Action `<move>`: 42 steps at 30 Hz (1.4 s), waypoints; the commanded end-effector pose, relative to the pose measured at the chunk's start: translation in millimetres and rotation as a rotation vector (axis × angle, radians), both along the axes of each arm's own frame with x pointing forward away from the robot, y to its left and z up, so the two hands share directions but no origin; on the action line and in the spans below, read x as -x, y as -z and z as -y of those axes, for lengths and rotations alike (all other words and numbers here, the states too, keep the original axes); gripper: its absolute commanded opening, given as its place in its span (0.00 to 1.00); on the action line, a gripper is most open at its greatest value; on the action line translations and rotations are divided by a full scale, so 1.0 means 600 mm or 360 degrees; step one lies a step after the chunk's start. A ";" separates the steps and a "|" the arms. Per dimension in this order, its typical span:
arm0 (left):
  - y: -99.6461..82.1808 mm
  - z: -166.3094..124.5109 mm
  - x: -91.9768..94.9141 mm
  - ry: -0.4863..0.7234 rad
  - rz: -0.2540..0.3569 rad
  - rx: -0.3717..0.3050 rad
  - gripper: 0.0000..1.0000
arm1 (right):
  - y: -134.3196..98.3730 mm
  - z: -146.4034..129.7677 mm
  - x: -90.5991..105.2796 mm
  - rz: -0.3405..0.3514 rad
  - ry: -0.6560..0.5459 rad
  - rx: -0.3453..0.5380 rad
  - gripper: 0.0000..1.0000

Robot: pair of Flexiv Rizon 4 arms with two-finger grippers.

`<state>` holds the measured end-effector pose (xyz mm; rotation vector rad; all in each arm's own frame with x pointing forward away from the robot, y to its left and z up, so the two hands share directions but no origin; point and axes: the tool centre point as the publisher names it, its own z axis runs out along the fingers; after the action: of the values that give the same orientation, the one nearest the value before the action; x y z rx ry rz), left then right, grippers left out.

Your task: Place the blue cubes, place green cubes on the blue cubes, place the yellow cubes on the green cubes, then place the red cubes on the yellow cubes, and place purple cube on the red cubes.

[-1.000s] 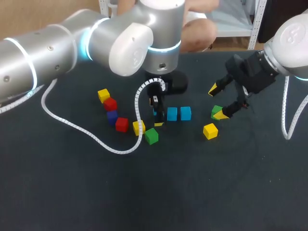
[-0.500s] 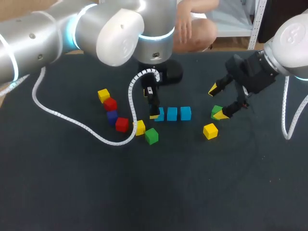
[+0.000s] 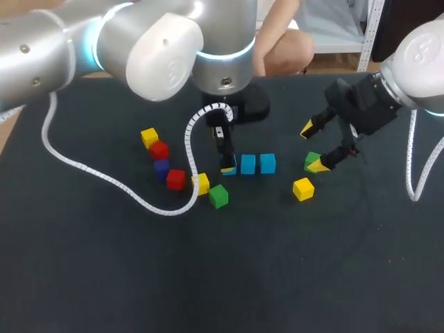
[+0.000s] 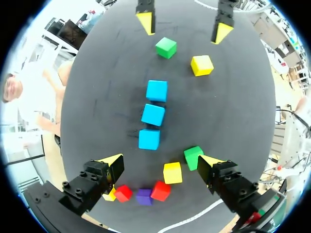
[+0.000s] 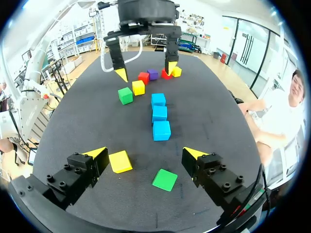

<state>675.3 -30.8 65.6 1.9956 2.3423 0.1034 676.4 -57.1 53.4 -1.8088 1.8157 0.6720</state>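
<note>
Take the blue row [image 3: 248, 164] as datum: three blue cubes set close together on the table [image 3: 208, 277], slightly out of line, nothing stacked on them yet; judge the green layer to be the step in hand.

Far left of the blue row: note the spiral cable [image 3: 164, 211] of the left arm hanging above the table and curving close past the red cubes [image 3: 175, 180] and the purple cube [image 3: 161, 168]; expect any low swing of that arm to drag the cable through them and scatter stock needed for later layers.

Just left of the blue row: find the left green cube [image 3: 218, 196] close beside the middle yellow cube [image 3: 201, 184]; expect widely spread fingers to catch that neighbour on descent; approach across the free faces.

At the left end of the blue row: note the left gripper [image 4: 160, 160], fingers spread wide, holding nothing, one yellow tip high above the table, overlapping the end cube only in the head view; tip and cube do not touch; guard against a sideways move lower down here nudging the end cube and spoiling the base.

Just right of the blue row: note the right gripper [image 5: 146, 154], fingers apart and empty, straddling the right green cube [image 5: 165, 179] without gripping it; see the right yellow cube [image 5: 119, 161] close by one finger; expect an off-centre closure to clip it or to twist the green cube.

On the blue row itself: expect an off-centre or early release to topple a green cube or push the blue cubes apart; lower straight; release only at rest.
</note>
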 end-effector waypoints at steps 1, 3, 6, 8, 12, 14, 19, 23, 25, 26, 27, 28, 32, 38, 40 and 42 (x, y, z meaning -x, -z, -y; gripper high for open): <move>-0.010 -0.006 0.025 0.0015 0.0032 0.0006 1.00 | 0.000 0.000 0.000 0.0001 0.0000 -0.0002 1.00; -0.013 -0.010 0.032 0.0000 0.0048 0.0055 1.00 | 0.000 0.000 0.000 0.0001 0.0000 -0.0002 1.00; -0.021 -0.012 0.041 -0.0011 0.0071 0.0097 1.00 | 0.000 0.000 0.000 0.0001 0.0000 -0.0002 1.00; -0.027 -0.011 0.046 -0.0004 0.0089 0.0114 1.00 | 0.000 0.000 0.000 0.0001 0.0000 -0.0002 1.00; -0.041 -0.011 0.056 0.0016 0.0134 0.0153 1.00 | 0.000 0.000 0.000 0.0001 0.0000 -0.0002 1.00; -0.045 -0.014 0.059 0.0022 0.0146 0.0180 1.00 | 0.000 0.000 0.000 0.0001 0.0000 -0.0002 1.00; -0.047 -0.018 0.068 0.0062 0.0164 0.0266 1.00 | 0.000 0.000 0.000 0.0001 0.0000 -0.0002 1.00; -0.049 -0.022 0.079 0.0056 0.0194 0.0349 1.00 | 0.000 0.000 0.000 0.0001 0.0000 -0.0002 1.00; -0.052 -0.025 0.085 0.0048 0.0221 0.0394 1.00 | 0.000 0.000 0.000 0.0001 0.0000 -0.0002 1.00; -0.053 -0.026 0.088 0.0043 0.0231 0.0406 1.00 | 0.000 0.000 0.000 0.0001 0.0000 -0.0002 1.00; -0.053 -0.026 0.090 0.0044 0.0235 0.0412 1.00 | 0.000 0.000 0.000 0.0001 0.0000 -0.0002 1.00; -0.054 -0.026 0.092 0.0044 0.0237 0.0415 1.00 | 0.000 0.000 0.000 0.0001 0.0000 -0.0002 1.00; -0.056 -0.022 0.098 0.0060 0.0267 0.0463 1.00 | 0.000 0.000 0.000 0.0001 0.0000 -0.0002 1.00; -0.059 -0.023 0.104 0.0091 0.0281 0.0516 1.00 | 0.000 0.000 0.000 0.0001 0.0000 -0.0002 1.00; -0.059 -0.024 0.105 0.0099 0.0272 0.0519 1.00 | 0.000 0.000 0.000 0.0001 0.0000 -0.0002 1.00; -0.058 -0.025 0.108 0.0103 0.0261 0.0513 1.00 | 0.000 0.000 0.000 0.0001 0.0000 -0.0002 1.00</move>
<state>611.1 -20.3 99.9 1.8310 2.0571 -0.0781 676.4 -57.1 53.4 -1.8088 1.8156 0.6720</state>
